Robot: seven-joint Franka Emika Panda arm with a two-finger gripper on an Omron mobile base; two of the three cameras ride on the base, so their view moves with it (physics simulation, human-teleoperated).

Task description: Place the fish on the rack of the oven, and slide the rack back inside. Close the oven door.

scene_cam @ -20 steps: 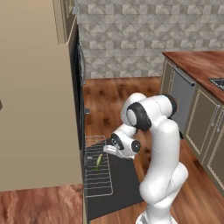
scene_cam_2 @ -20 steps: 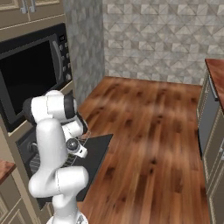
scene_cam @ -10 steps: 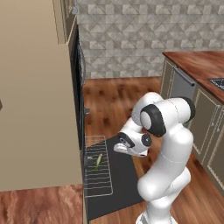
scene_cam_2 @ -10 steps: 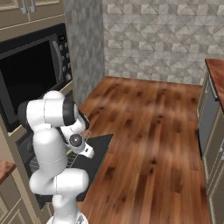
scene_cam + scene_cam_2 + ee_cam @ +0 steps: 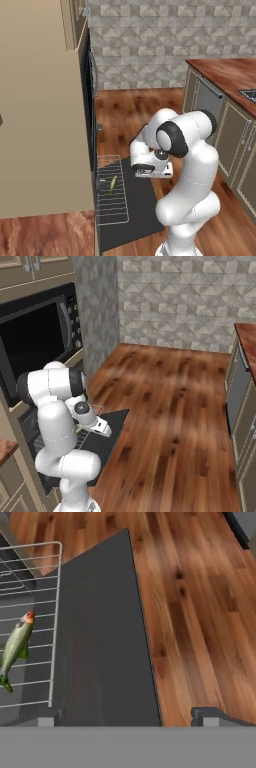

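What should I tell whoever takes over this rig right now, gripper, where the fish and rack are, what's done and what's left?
Gripper: open, holding nothing, above the lowered oven door.
Fish: lying on the rack, free of the gripper.
Rack: pulled out over the open door, not yet inside the oven.
Done: fish placed on the rack.
Left: slide the rack back in, then close the oven door.
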